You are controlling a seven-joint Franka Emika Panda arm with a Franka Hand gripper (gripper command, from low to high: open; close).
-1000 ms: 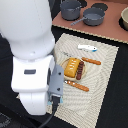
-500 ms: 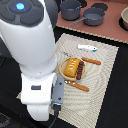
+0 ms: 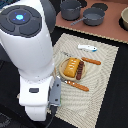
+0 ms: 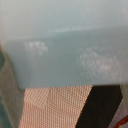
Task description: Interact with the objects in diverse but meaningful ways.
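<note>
On the woven placemat (image 3: pixel 102 80) a plate (image 3: pixel 62 74) holds the ridged orange-yellow block (image 3: pixel 72 67). The dark-brown sausage stick (image 3: pixel 91 61) lies on the plate beside the block, and the white bone-shaped piece (image 3: pixel 87 48) lies further back on the mat. My white arm (image 3: pixel 30 55) fills the exterior view's left, and its body hides the fingers. A pale light blue surface (image 4: pixel 65 45), very close and blurred, fills most of the wrist view. It may be the cup. I cannot tell whether it is held.
Orange-handled cutlery (image 3: pixel 77 86) lies on the mat in front of the plate. Two grey pots (image 3: pixel 70 9) (image 3: pixel 94 16) and a bowl (image 3: pixel 124 17) stand on the brown board at the back. Mat weave (image 4: pixel 55 105) and dark table (image 4: pixel 100 107) show below the blue surface.
The arm has shifted a little lower and toward the mat's near corner in the exterior view. The items on the mat have not moved.
</note>
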